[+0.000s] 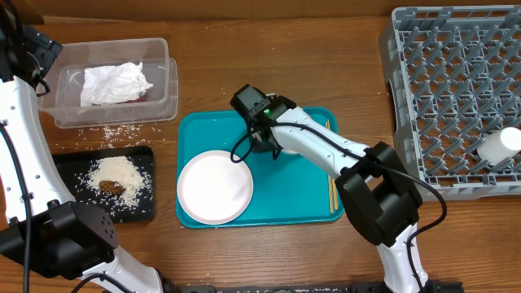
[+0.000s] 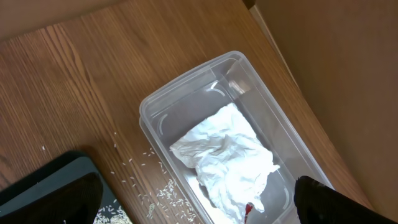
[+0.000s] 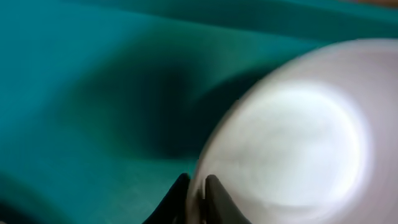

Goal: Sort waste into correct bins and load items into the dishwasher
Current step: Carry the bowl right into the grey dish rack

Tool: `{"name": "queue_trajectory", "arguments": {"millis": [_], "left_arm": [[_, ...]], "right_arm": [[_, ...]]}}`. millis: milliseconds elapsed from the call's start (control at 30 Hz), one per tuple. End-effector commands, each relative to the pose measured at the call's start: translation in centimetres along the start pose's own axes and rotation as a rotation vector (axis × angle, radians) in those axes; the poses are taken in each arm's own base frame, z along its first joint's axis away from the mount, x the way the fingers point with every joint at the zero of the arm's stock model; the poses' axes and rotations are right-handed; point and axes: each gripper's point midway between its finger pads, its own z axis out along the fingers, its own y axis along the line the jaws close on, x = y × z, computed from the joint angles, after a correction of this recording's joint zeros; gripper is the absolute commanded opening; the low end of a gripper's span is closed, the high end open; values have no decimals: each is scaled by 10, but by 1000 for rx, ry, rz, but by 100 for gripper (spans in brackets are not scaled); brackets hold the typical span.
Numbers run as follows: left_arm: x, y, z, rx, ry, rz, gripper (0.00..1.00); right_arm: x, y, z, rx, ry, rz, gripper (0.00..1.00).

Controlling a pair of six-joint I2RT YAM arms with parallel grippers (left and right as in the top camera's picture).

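The wooden desk (image 1: 269,260) carries everything. Nearest the robot, the shallow black tray (image 1: 142,213) holds a heap of rice (image 1: 122,171) with the brown scrap (image 1: 112,188) on it. Beside it lies the teal serving tray (image 1: 293,199) with the round plate (image 1: 214,187) and the chopsticks (image 1: 330,187).

A little further in, the right gripper (image 3: 199,196) is down on the teal tray, its fingers pinched nearly together on the rim of a small white bowl (image 3: 292,130). So the step in hand looks like loading dishes, at the moment of pick-up. The next move calls for a steady lift off the tray and a carry right to the grey dish rack (image 1: 456,49), where a white cup (image 1: 501,145) already lies. A thin rim pinch may let the bowl tilt.

Furthest back on the left, the left gripper (image 1: 37,49) hangs wide open and empty above the clear tub (image 1: 171,89), which holds the crumpled napkin (image 1: 114,81).

The overhead view hides the bowl under the arm, and only the right wrist shows the pinch. The left wrist and overhead views both show the red wrapper (image 2: 249,208) peeking from under the napkin.
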Motion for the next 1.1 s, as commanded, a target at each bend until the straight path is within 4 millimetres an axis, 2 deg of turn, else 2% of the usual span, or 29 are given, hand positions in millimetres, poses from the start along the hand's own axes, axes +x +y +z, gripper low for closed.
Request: {"name": "queue_trajectory", "arguments": {"millis": [0,133,200,233,300,400,433,467,533,633,700,833,900,967,1067], "left_arm": [[-3,3,2,-15,-8,13,100],[-3,3,2,-15,-8,13,100],[-3,3,2,-14,-9,13,100],[-3,3,2,-15,-8,13,100],[-3,3,2,-15,-8,13,100],[-3,3,2,-14,-9,13,100],[-3,3,2,-15,-8,13,100],[-3,3,2,-15,-8,13,100],[-3,3,2,-14,-9,13,100],[-3,3,2,-15,-8,13,100],[-3,3,2,-14,-9,13,100],[-3,3,2,-15,-8,13,100],[-3,3,2,-14,-9,13,100],[-3,3,2,-14,-9,13,100],[-3,3,2,-15,-8,13,100]], "right_arm": [[-12,7,-18,-21,-18,6,4],[-40,4,-57,-42,-67,31,4],[-61,-6,-84,-40,-114,53,4],[-85,-28,-114,-18,-176,95,4],[-109,-58,-146,-4,-240,121,4],[-139,-124,-184,15,-317,229,4],[-152,-179,-201,24,-356,341,4],[-156,-209,-207,15,-368,401,4],[-159,-261,-212,-27,-380,506,4],[-151,-345,-210,-128,-392,641,4],[-144,-388,-208,-244,-415,674,4],[-128,-455,-215,-506,-527,655,4],[-117,-482,-214,-585,-567,677,4],[-104,-510,-206,-652,-603,698,4],[-93,-536,-190,-732,-639,713,4]]}}
